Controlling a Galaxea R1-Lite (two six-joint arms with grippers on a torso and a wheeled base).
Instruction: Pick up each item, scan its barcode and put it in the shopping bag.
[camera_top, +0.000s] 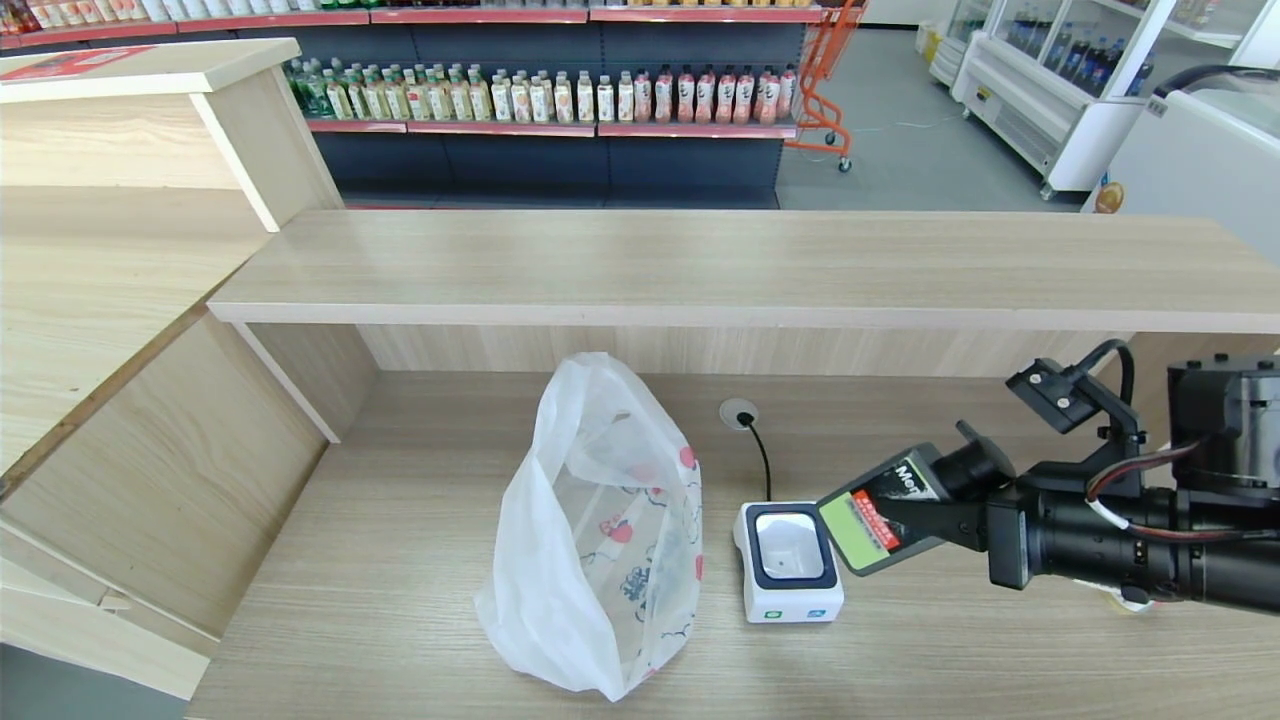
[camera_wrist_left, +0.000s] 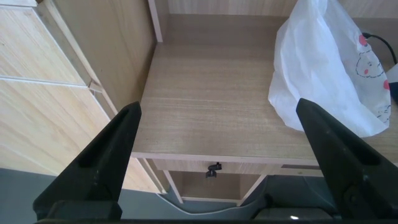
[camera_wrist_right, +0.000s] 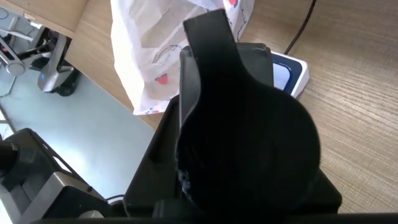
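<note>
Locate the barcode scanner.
In the head view, the scanner sits on the counter right of centre, between the shopping bag and the item in the right gripper.

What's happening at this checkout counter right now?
The right gripper holds a small dark package with a green and red label. It is tilted beside the scanner on the wooden counter, so this looks like the scanning step. The white shopping bag stands open on the scanner's other side, and the package is not yet in it. The left gripper hangs open near the counter's front edge, holding nothing.
</note>
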